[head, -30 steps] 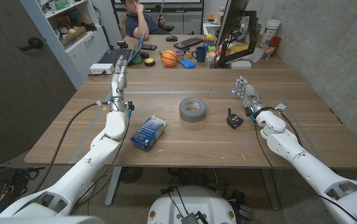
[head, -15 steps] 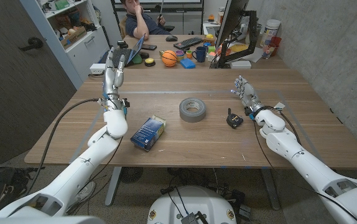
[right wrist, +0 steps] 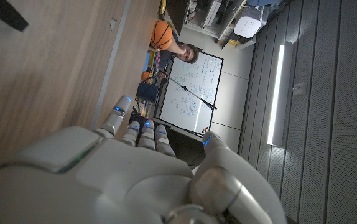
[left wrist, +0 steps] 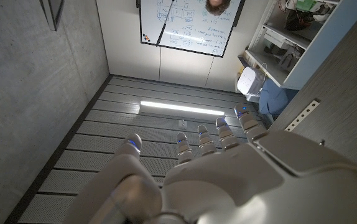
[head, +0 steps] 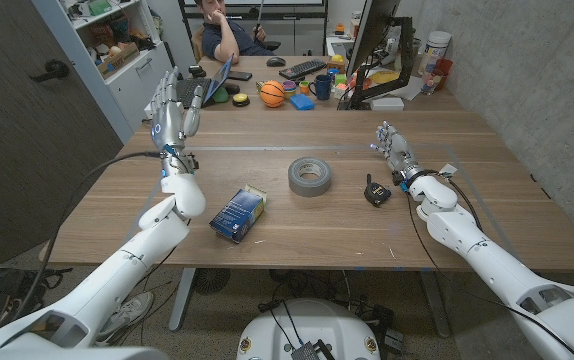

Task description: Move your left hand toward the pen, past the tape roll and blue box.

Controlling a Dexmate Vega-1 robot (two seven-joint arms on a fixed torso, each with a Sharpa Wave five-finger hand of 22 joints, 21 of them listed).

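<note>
A wooden table (head: 297, 225) stands by grey concrete walls (head: 537, 70); shelving (head: 117, 40) behind; a ceiling light strip (left wrist: 181, 109) glows.

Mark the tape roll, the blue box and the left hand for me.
tape roll (head: 309, 176): head view, on its grey side wall.
blue box (head: 238, 213): head view, middle of its top face.
left hand (head: 174, 113): head view, on the palm.

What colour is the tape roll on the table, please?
Grey, clearest in the head view: tape roll.

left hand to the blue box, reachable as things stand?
Probably yes. The left hand is raised, open and empty; the blue box lies beside that forearm, apart from the tape roll, nothing on top.
</note>
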